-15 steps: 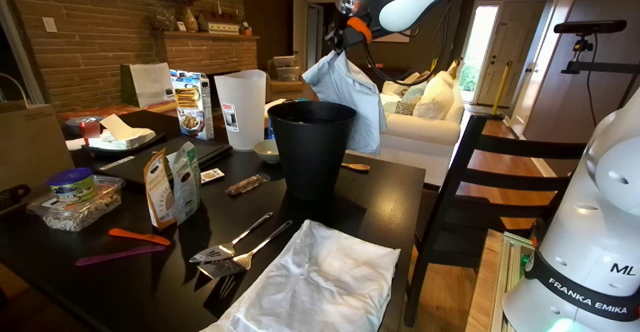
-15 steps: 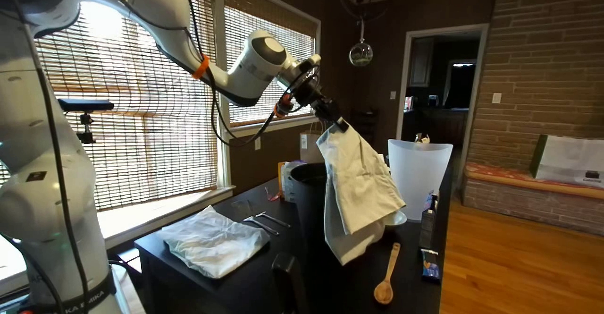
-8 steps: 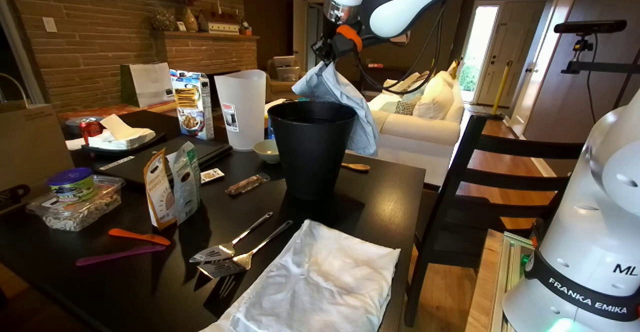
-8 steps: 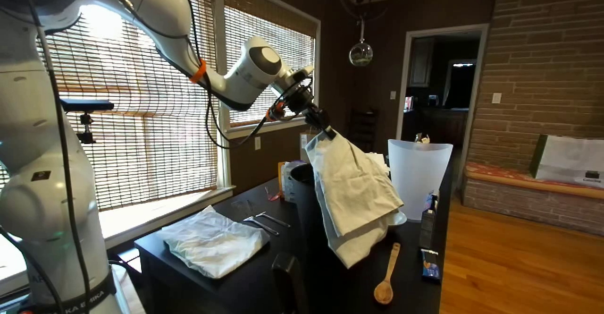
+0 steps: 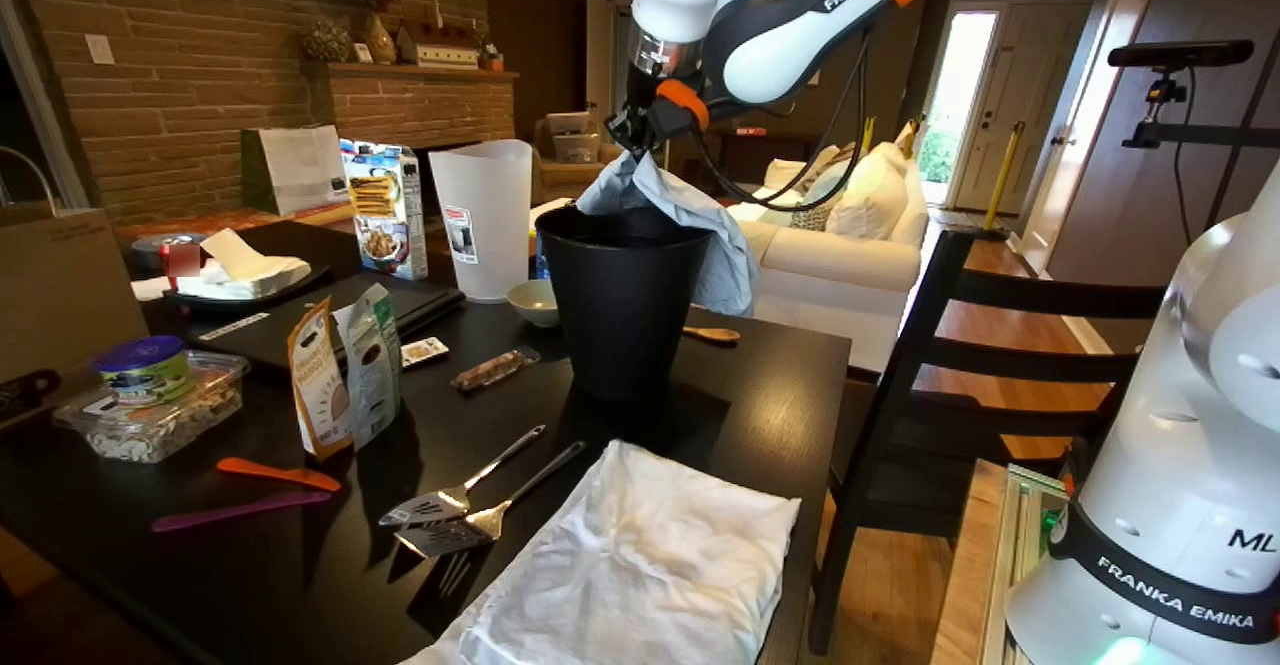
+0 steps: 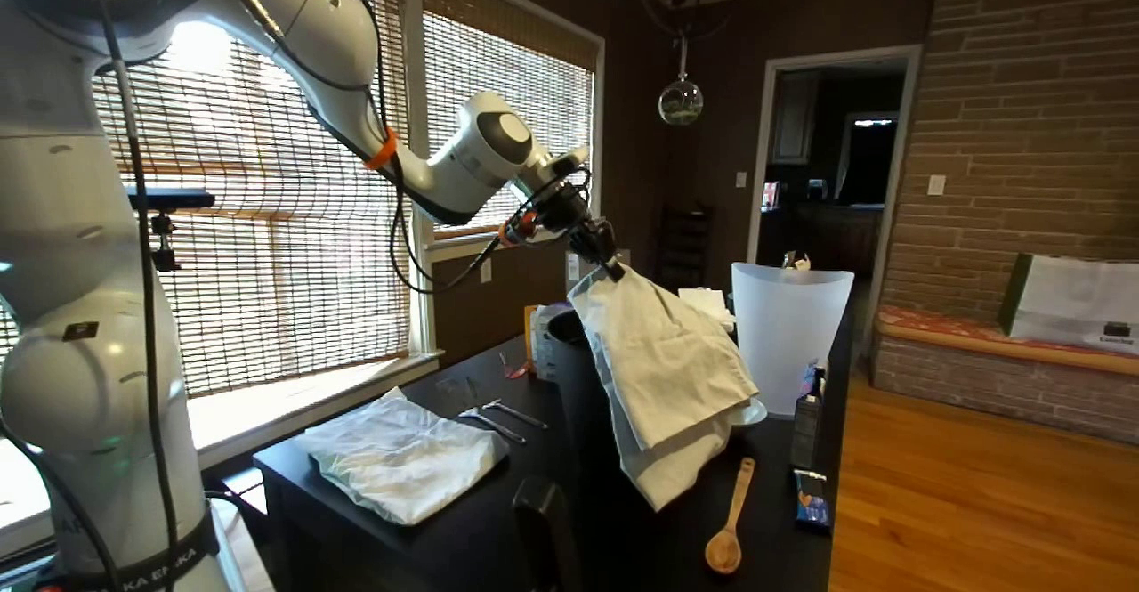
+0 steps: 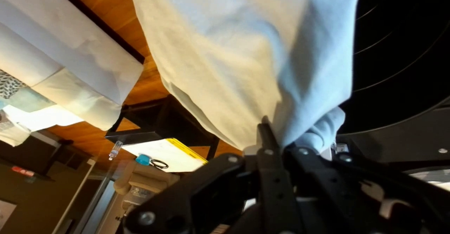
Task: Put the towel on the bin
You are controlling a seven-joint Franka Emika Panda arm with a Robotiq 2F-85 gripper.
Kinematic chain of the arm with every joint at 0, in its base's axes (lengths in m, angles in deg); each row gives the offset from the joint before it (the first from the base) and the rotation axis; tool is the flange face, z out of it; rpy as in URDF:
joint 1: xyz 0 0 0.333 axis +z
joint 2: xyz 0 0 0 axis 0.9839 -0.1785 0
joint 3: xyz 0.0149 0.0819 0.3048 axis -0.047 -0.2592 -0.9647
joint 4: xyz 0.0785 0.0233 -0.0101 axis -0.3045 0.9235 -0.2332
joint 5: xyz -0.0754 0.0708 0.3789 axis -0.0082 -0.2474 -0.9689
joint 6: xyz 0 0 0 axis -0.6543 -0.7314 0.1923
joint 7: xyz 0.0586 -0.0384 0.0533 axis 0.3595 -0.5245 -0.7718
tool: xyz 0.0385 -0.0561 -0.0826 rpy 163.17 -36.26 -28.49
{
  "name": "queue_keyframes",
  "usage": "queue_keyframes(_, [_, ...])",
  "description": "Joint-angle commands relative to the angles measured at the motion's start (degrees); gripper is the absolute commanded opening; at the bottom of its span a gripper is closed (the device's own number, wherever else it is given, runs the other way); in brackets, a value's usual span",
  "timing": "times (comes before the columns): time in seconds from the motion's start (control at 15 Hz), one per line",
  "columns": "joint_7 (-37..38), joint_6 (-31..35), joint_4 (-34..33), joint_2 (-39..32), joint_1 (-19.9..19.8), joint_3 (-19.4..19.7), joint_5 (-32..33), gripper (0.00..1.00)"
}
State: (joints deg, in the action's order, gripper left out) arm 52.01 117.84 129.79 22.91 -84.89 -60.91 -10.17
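Presumably the laying-on step. In an exterior view: pincer (image 5: pixel 636 152), closed on upper end of towel (image 5: pixel 726 257), just above bin (image 5: pixel 625 315); next move prob. needs held end lowered across mouth, then release. In an exterior view: towel (image 6: pixel 667 369) hangs on bin's near R side, long axis slanting down R; rim contact unclear. Wrist view: tips pinched tight, towel betw.

Towel (image 5: pixel 728 257) partly hidden behind the black bin (image 5: pixel 625 315) in an exterior view.
There the bottom edge cuts off a larger white cloth (image 5: pixel 650 550); the wrist view's top edge crops the towel.
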Motion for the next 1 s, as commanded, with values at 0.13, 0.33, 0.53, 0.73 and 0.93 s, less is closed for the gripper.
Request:
queue_keyframes(0.13, [-2.5, 2.31, -0.48, -2.41, 0.7, -0.07, -2.37, 0.31])
queue_keyframes(0.33, [-2.8, 3.24, -0.64, -3.32, 0.94, 0.03, -2.81, 0.51])
queue_keyframes(0.53, [-3.15, 4.43, -0.85, -3.56, 1.08, 0.09, -3.22, 0.73])
queue_keyframes(0.73, [-3.12, 5.06, -0.93, -3.63, 1.08, -0.03, -2.68, 0.93])
queue_keyframes(0.93, [-4.35, 4.31, -0.88, -3.27, 1.12, 0.06, -3.5, 1.0])
